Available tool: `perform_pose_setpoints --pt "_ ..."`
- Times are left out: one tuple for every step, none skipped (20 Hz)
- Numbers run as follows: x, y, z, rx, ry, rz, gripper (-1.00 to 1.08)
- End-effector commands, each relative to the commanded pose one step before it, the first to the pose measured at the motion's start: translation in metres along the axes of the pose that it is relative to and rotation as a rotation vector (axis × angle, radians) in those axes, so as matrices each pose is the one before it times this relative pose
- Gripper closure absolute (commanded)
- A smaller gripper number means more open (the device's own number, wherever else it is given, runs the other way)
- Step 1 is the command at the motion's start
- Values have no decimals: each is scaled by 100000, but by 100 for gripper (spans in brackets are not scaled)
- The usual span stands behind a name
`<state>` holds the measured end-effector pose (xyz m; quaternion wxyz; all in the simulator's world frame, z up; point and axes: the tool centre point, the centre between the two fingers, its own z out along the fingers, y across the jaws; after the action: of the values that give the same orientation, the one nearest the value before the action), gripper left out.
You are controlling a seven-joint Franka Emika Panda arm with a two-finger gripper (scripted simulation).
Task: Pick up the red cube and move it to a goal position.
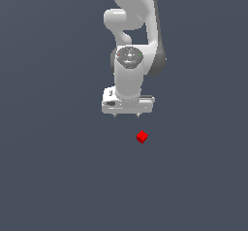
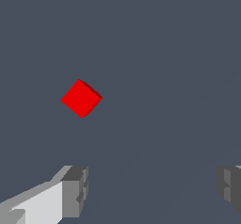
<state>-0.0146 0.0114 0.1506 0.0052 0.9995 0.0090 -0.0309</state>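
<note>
The red cube is tiny and bright red, lying on the dark grey floor, turned cornerwise. It also shows in the wrist view. My white gripper hangs above the floor, pointing down, above and to the exterior view's left of the cube. Its jaws stand wide apart and hold nothing. In the wrist view the gripper shows two grey fingertips, and the cube lies outside the gap between them, apart from both.
The plain dark grey floor fills both views. The white arm rises behind the gripper toward the top of the exterior view.
</note>
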Motion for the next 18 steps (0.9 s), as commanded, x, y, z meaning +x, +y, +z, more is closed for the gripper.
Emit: perform_pose_setpoints --pt "0 1 0 0 0 0 -92" --pt "1 -2 9 1 6 69 -92" --pt "3 -26 32 8 12 169 -92" --pt "5 -42 53 12 21 284 -92" --pt "8 -50 73 18 31 413 -92" --pt "10 -68 94 23 39 524 -92" --pt "12 -82 115 28 48 642 -92" --pt "14 -95 136 33 57 763 -92" --pt "17 -113 157 38 66 876 -92" --pt "19 -126 178 43 75 997 -92" --pt "22 -142 200 48 84 1114 -92" --pt "25 -157 221 53 93 1233 -92" --pt "27 -172 242 58 102 1352 -92" --pt "30 -188 264 63 111 1471 -92" --pt "33 -203 286 68 121 1591 -92" --pt "36 -218 308 73 130 1714 -92" --pt "39 -234 330 78 140 1836 -92" --pt "43 -250 352 84 150 1960 -92"
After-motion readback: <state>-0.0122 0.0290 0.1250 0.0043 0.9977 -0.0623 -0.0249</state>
